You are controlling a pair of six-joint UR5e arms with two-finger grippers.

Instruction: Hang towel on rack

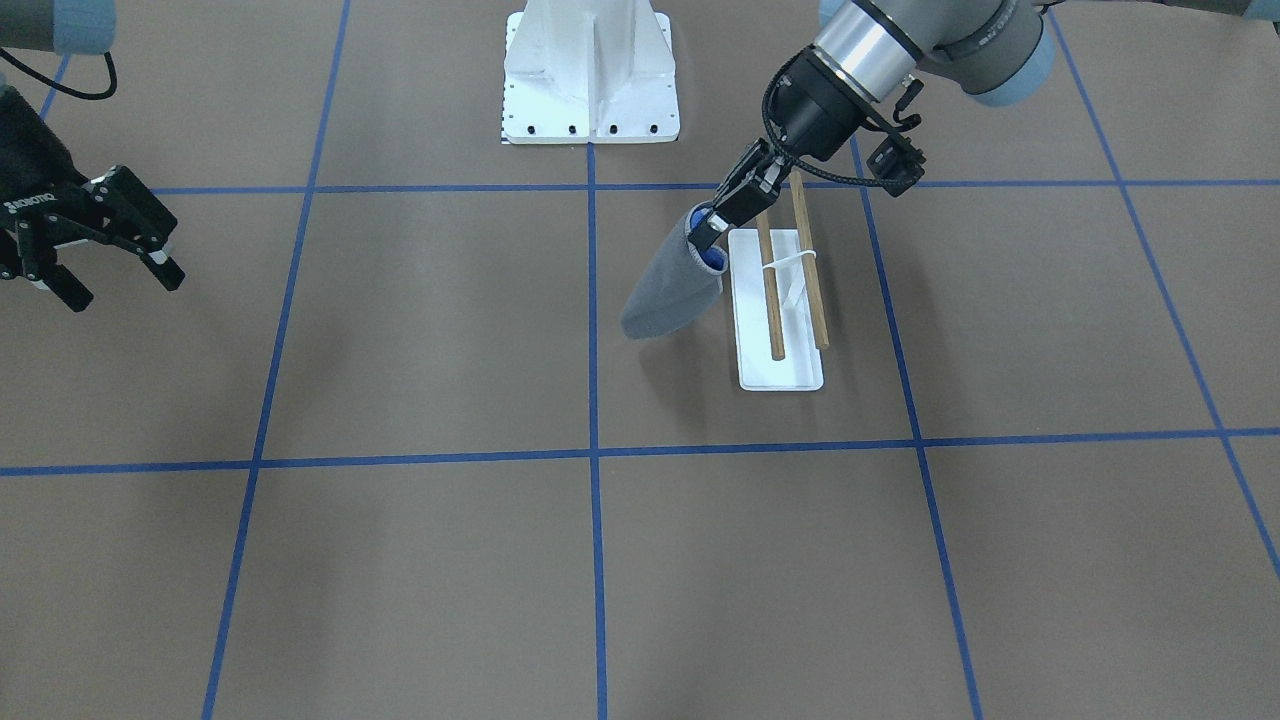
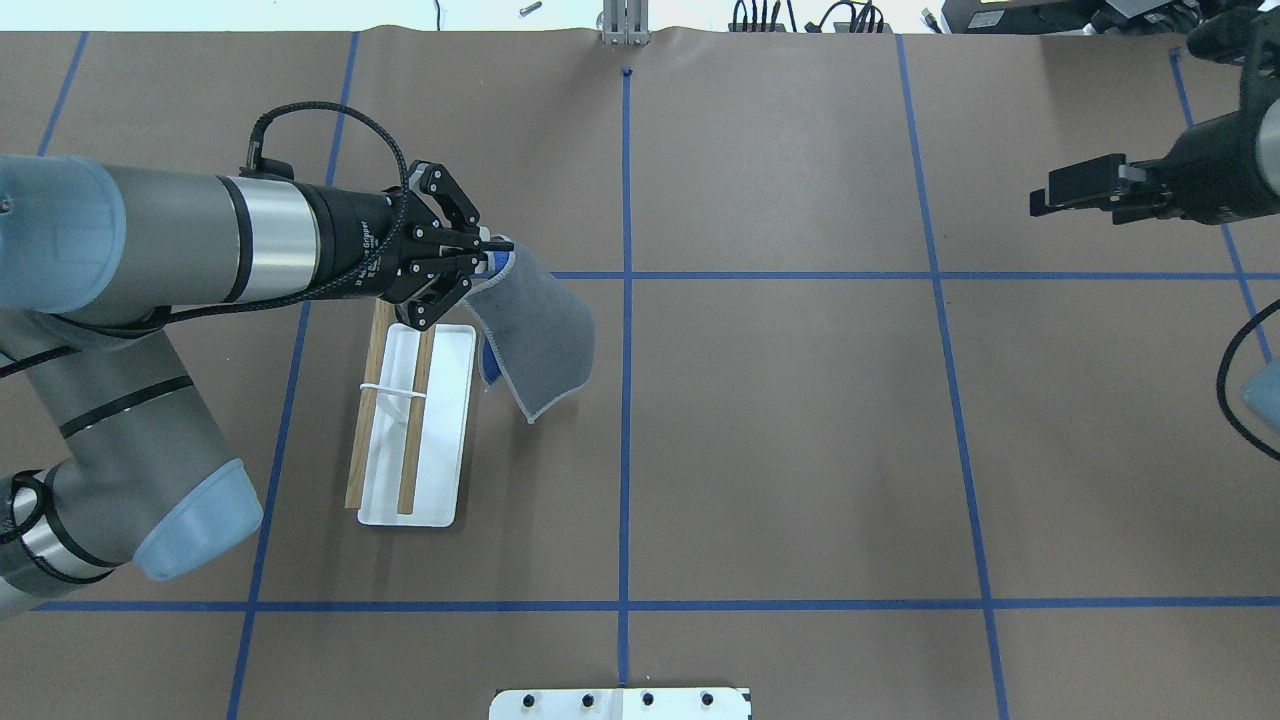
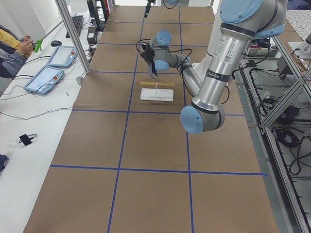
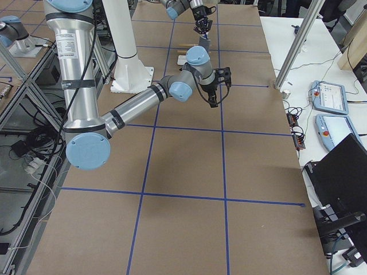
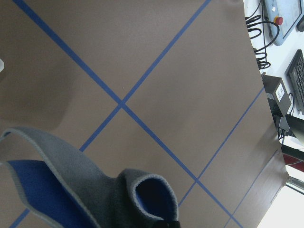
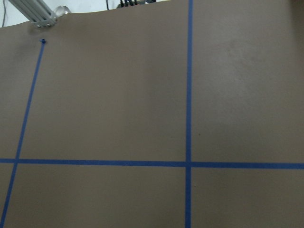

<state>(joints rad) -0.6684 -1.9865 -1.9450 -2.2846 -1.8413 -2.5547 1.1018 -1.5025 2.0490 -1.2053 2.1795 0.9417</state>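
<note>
Front-facing: clamping the left gripper [image 1: 707,232] on one corner of the towel [image 1: 670,290], letting it droop grey and folded just beside the rack [image 1: 780,372], with blue peeking out at the pinch. Keeping the right gripper [image 1: 122,284] spread apart, well off to the side.

Overhead: hanging alongside the rack's white base, with a pale hem outlining the grey.

Left wrist: curling grey over the blue reverse.

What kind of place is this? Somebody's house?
Probably a robot lab, not a house: a big robot arm, a table marked with blue tape squares, and control tablets nearby.
</note>
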